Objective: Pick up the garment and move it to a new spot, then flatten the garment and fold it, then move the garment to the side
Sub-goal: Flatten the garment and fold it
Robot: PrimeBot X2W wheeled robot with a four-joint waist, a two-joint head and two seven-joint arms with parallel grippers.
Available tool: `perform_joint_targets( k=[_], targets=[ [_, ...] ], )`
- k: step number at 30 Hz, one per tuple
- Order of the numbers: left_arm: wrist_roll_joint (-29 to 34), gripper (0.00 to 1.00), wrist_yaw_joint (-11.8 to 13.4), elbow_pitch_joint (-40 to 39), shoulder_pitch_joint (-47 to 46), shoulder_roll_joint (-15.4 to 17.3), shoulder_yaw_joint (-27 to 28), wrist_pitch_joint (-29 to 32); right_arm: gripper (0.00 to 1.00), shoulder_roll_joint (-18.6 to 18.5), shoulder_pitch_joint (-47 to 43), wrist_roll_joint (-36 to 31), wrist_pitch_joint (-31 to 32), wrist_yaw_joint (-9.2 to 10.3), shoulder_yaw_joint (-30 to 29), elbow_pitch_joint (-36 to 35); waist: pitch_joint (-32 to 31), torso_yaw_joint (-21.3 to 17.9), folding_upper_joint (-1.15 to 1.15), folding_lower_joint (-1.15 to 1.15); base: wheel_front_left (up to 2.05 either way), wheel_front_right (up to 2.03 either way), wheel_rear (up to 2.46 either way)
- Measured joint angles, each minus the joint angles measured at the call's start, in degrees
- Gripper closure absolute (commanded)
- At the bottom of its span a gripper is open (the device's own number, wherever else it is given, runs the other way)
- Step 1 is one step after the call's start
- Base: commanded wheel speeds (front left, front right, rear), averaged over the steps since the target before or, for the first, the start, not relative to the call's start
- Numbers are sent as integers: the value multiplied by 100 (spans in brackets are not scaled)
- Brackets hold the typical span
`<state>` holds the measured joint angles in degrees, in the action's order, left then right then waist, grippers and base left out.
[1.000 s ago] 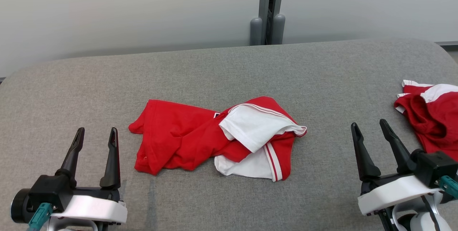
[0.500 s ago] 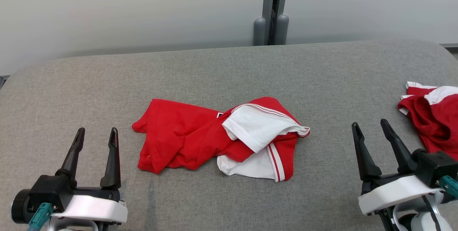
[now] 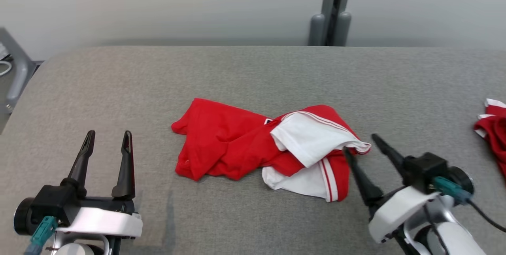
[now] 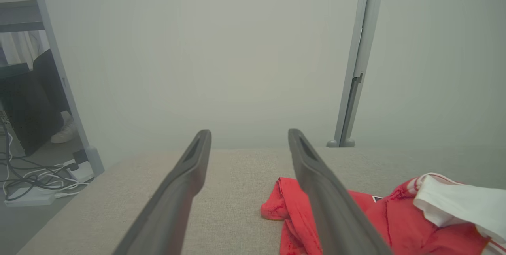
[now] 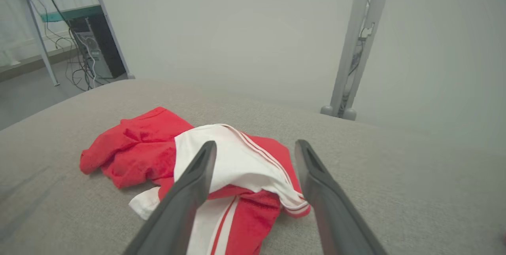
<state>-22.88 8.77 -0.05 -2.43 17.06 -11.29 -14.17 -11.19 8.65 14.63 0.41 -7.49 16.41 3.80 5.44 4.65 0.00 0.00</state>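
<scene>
A crumpled red and white garment (image 3: 253,148) lies in the middle of the grey padded table (image 3: 253,73). Its white part with red stripes is on the right side. My right gripper (image 3: 359,144) is open, its fingers pointing at the garment's right edge, one fingertip next to the red hem. The right wrist view has the garment (image 5: 158,156) just ahead between and left of the open fingers (image 5: 189,191). My left gripper (image 3: 107,138) stands open at the lower left, apart from the cloth. In the left wrist view the garment (image 4: 395,215) lies to the right of the fingers (image 4: 316,184).
Another red and white piece of clothing (image 3: 492,128) lies at the table's right edge. A grey post (image 3: 332,14) stands behind the table against a pale wall. A metal frame (image 3: 16,73) and cables (image 4: 35,184) are off the table's left end.
The head camera has turned, shifting the whole picture right. My right gripper has swung left and now points at the garment's right edge. The left gripper stays where it was.
</scene>
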Motion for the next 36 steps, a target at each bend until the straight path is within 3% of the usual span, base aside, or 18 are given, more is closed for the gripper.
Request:
perform_joint_targets(
  k=[9, 17, 20, 21, 29, 36],
  targets=[
    [12, 0, -118, 123, -276, -142, -82, -52, 0, -570, 949, 113, 628, -1, 1369, 737, 251, 530, 0, 0, 0, 0, 0],
    [22, 0, -269, 350, -515, -205, -21, -68, 0, -794, 1497, -7, 993, -1, 1700, 1404, 432, 763, 0, 0, 0, 0, 0],
    [67, 0, -294, 390, -522, -248, 29, -73, 84, -806, 1561, -11, 1006, -1, 1646, 1461, 456, 772, 0, 0, 0, 0, 0],
    [83, 0, -315, 390, -530, -265, 57, -74, 100, -803, 1563, -7, 957, -1, 1621, 1459, 463, 766, 0, 0, 0, 0, 0],
    [229, 0, -412, 400, -570, -369, 287, -74, 100, -737, 1537, 83, 668, -1, 1180, 1067, 516, 615, 0, 0, 0, 0, 0],
    [353, 0, -520, 397, -595, -428, 453, -75, 100, -491, 1035, 102, 312, -1, -59, 369, 506, 394, 0, 0, 0, 0, 0]
  ],
)
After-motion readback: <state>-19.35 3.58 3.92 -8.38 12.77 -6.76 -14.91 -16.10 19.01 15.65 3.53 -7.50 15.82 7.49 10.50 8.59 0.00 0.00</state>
